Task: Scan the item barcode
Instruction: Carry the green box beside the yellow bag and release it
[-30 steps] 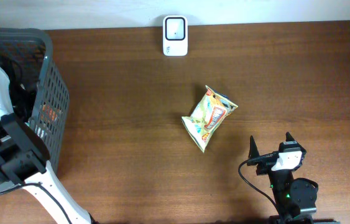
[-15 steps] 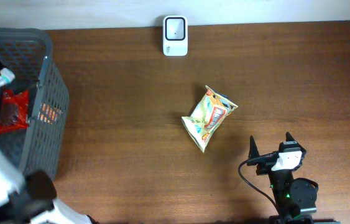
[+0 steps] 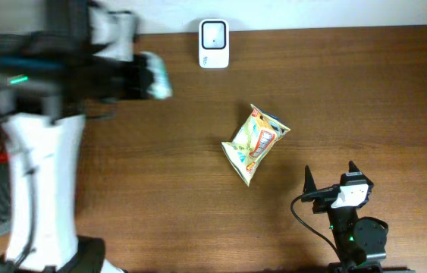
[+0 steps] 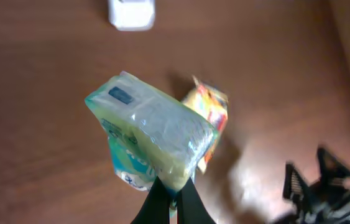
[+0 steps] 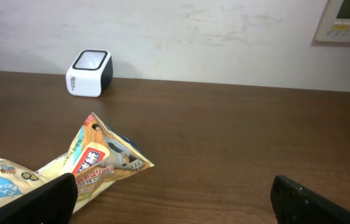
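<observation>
Wooden table point(image 3: 167, 197), left pincer point(image 4: 173, 186) clamped on wrapped pack point(image 4: 153, 134), scanner point(image 4: 132, 14) beyond

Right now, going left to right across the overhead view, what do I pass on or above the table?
Pale green pack, held up in the left gripper → white scanner → snack bag → right gripper, open.

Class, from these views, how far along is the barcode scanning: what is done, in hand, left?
Done: the left gripper is shut on a green wrapped pack, held above the table. In hand: the pack hangs left of the white scanner, not over it. Left: presenting its barcode to the scanner. The right gripper sits open.
</observation>
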`<state>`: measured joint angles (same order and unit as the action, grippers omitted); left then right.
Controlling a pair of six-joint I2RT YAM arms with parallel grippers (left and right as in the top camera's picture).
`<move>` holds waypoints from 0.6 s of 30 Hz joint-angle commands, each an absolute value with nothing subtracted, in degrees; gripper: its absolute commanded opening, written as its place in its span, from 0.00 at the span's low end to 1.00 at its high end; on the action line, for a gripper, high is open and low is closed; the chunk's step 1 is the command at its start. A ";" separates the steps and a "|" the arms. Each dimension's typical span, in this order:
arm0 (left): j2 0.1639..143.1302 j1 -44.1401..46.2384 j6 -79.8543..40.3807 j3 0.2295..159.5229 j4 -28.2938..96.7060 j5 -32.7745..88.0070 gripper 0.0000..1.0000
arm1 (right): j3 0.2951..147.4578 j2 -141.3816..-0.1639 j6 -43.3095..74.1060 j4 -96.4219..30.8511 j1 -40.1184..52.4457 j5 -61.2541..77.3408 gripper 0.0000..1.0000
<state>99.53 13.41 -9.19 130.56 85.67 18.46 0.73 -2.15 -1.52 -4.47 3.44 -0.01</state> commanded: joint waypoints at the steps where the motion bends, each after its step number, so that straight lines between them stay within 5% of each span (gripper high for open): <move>1: 102.00 22.48 -8.05 121.49 80.40 8.16 0.00 | 0.32 -1.89 -1.50 -4.71 3.79 -0.49 0.98; 7: 107.96 29.67 -15.00 111.13 72.36 -4.51 0.00 | 0.32 -1.87 -1.48 -4.71 3.79 -0.49 0.98; 18: 125.89 34.06 -20.34 108.57 70.48 -4.10 0.00 | 0.32 -1.87 -1.48 -4.71 3.79 -0.51 0.98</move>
